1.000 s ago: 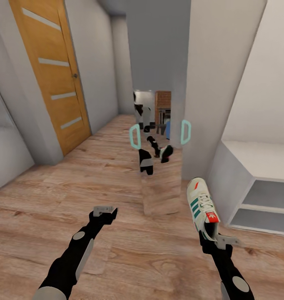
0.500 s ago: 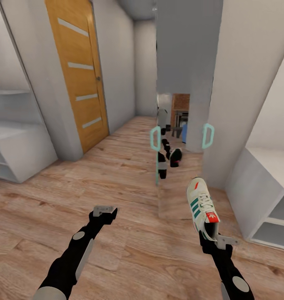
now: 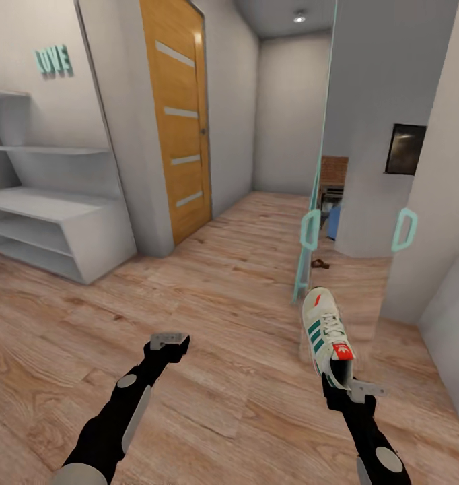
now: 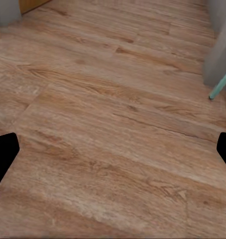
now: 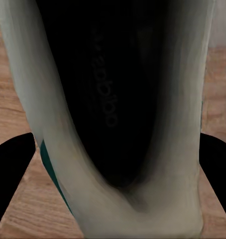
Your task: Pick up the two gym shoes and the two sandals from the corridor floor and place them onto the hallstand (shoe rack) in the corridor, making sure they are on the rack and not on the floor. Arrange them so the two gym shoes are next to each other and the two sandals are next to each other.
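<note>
One gym shoe (image 3: 324, 330), cream with teal stripes and a red tongue patch, hangs toe-forward above the corridor floor (image 3: 243, 303). My right gripper (image 3: 344, 382) is shut on its heel. The right wrist view looks into the shoe's dark opening past its cream wall (image 5: 177, 99), with a finger (image 5: 11, 169) on either side. My left gripper (image 3: 170, 341) is open and holds nothing; its fingertips (image 4: 3, 154) stand wide apart over bare planks. The hallstand (image 3: 61, 225), with a bench top, two open tiers and wall shelves, stands at the left. A small brown shape (image 3: 319, 263) is reflected in the mirrored panel, too small to identify.
An orange wooden door (image 3: 179, 128) is set in the left wall beyond the hallstand. Mirrored panels with teal handles (image 3: 310, 230) line the right side. The edge of a white unit (image 3: 451, 337) shows at the right. Open floor lies between me and the hallstand.
The whole view has swung left, so the camera turned. The hallstand has come into view at the left and the right-hand white bench has slid out. Both arms hold their pose, shoe still gripped.
</note>
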Robot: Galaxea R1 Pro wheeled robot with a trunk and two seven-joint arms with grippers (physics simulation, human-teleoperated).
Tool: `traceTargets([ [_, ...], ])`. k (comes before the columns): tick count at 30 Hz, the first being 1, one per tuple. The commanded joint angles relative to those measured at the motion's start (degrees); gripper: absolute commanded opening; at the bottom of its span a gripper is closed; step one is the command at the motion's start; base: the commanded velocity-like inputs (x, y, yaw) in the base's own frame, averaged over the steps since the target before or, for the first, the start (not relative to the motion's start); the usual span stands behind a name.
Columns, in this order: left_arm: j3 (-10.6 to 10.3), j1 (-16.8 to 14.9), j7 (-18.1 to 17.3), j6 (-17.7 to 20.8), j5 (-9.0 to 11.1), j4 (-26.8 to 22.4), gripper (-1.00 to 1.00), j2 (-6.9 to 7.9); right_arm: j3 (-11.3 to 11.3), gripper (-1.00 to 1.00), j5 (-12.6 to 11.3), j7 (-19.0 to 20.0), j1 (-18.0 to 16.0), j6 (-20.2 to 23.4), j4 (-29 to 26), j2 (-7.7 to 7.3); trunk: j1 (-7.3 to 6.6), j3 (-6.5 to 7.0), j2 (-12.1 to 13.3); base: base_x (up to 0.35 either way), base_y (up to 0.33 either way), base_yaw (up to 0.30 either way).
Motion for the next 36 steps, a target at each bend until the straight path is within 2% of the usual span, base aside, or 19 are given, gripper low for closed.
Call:
traceTargets([
  [1, 0.0, 0.0, -0.2, 0.3, 0.4, 0.0, 1.00, -0.02, 0.0, -1.00, 0.1, -0.1, 0.0, -0.1, 0.0, 0.00, -0.01, 0.01, 0.0, 0.000, 0.310, 0.256],
  [15, 0.0, -0.1, -0.2, 0.3, 0.4, 0.0, 1.00, -0.02, 0.0, -1.00, 0.1, -0.1, 0.0, -0.1, 0.0, 0.00, -0.01, 0.79, 0.0, 0.016, 0.310, 0.255],
  [36, 0.0, 0.0, -0.2, 0.3, 0.4, 0.0, 1.00, -0.02, 0.0, -1.00, 0.1, -0.1, 0.0, -0.1, 0.0, 0.02, -0.01, 1.96, 0.0, 0.156, 0.306, 0.253],
])
